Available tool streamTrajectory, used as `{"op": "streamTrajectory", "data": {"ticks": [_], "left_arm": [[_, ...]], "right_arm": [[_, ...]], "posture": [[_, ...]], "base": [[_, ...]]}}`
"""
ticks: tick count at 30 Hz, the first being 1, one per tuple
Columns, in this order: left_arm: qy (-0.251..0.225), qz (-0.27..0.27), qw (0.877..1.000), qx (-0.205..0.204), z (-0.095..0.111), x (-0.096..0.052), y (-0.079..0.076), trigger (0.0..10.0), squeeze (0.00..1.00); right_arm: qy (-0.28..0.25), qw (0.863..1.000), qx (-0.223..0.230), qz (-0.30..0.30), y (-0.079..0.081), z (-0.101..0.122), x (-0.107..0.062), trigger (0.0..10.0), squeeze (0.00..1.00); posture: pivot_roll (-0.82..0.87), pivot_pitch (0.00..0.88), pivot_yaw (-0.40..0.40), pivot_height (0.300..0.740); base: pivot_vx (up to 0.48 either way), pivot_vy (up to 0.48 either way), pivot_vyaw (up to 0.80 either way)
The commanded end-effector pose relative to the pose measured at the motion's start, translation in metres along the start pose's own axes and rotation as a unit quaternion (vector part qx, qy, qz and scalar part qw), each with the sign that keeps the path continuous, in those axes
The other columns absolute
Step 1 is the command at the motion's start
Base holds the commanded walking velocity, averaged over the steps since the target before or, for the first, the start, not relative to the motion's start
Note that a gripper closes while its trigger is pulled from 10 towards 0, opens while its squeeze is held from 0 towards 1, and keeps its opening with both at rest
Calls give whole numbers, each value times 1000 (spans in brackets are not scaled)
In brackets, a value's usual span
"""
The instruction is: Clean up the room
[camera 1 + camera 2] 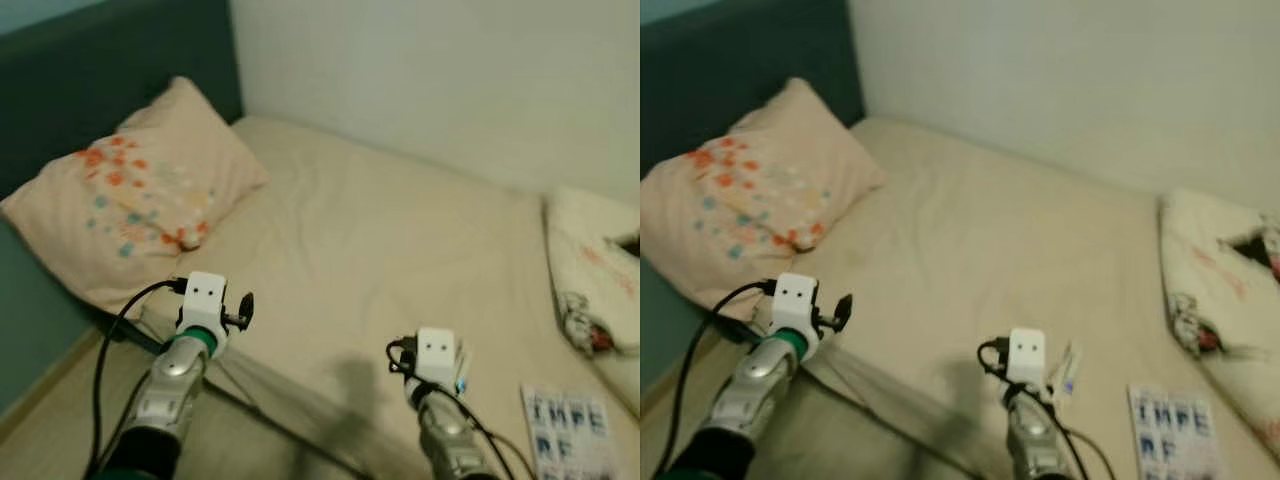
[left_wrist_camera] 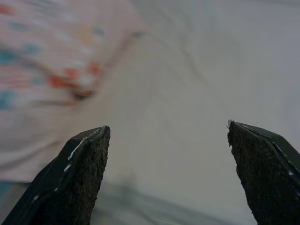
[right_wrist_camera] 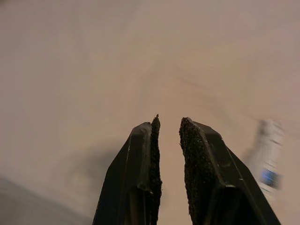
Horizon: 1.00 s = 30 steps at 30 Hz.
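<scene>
Overhead, both arms reach over the bed (image 1: 380,240); pillow (image 1: 135,190) by the headboard. Left hand (image 2: 166,176) spread wide. Right hand (image 3: 168,154) nearly pressed together (empty), small tube (image 3: 267,154) beside it.

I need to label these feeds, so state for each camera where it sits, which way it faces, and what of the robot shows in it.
Left eye view: on the head, looking forward and down at the bed; both silver arms show, left gripper near the floral pillow.
Right eye view: the same scene from its stereo twin, with the booklet by the right arm.
Left wrist view: along wide-apart fingers toward sheet and pillow.
Right wrist view: along nearly closed fingers over the sheet.
Shared: the bed.
</scene>
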<state>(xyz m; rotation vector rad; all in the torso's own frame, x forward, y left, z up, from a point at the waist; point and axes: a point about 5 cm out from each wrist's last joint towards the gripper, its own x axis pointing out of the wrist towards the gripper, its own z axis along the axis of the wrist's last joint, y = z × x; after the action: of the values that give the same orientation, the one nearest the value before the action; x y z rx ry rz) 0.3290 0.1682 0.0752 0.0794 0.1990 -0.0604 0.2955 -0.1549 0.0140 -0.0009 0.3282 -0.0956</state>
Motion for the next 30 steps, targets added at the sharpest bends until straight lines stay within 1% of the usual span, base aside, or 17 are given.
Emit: {"op": "streamTrajectory", "data": {"ticks": [1, 2, 4, 5, 6, 8, 9, 22, 30], "left_arm": [[13, 1, 1000, -4, -7, -2, -2, 10000, 0], [15, 6, 1000, -6, -8, -2, -1, 10000, 0], [19, 10, 1000, -2, -8, -2, 1, 10000, 0], [20, 11, 1000, -2, -9, -2, 1, 10000, 0], [20, 11, 1000, -2, -9, -2, 1, 10000, 0], [19, 17, 999, -23, -9, -3, 2, 10000, 0], [19, 19, 999, -23, -9, -3, 3, 10000, 0], [21, 17, 1000, -17, -9, -2, 4, 10000, 0], [23, 16, 1000, -12, -9, -2, 4, 10000, 0]], "right_arm": [[19, 1000, -3, 0, -1, -10, -4, 10000, 0], [19, 1000, -3, 0, 0, -10, -4, 10000, 0], [16, 1000, 1, -1, 0, -10, -4, 10000, 0], [19, 1000, 11, -7, -1, -11, -4, 10000, 0], [19, 1000, 11, -7, -1, -11, -4, 10000, 0], [22, 1000, 17, -12, -3, -11, -4, 10000, 0], [23, 1000, 17, -12, -3, -12, -4, 10000, 0], [27, 999, 17, -10, -1, -13, -5, 10000, 0], [22, 999, 24, -9, -1, -11, -4, 10000, 0]], "posture": [[128, 0, 25, 740], [127, 0, 25, 740], [127, 0, 25, 740], [128, 0, 26, 740], [128, 0, 26, 740], [128, 0, 26, 740], [128, 0, 26, 740], [130, 0, 25, 740], [131, 0, 23, 740]], "base": [[0, 0, 800], [0, 0, 800], [0, -480, 719], [0, -480, 0], [0, -480, 0], [0, 0, 0], [0, 0, 0], [0, 0, 0], [0, 0, 0]]}}
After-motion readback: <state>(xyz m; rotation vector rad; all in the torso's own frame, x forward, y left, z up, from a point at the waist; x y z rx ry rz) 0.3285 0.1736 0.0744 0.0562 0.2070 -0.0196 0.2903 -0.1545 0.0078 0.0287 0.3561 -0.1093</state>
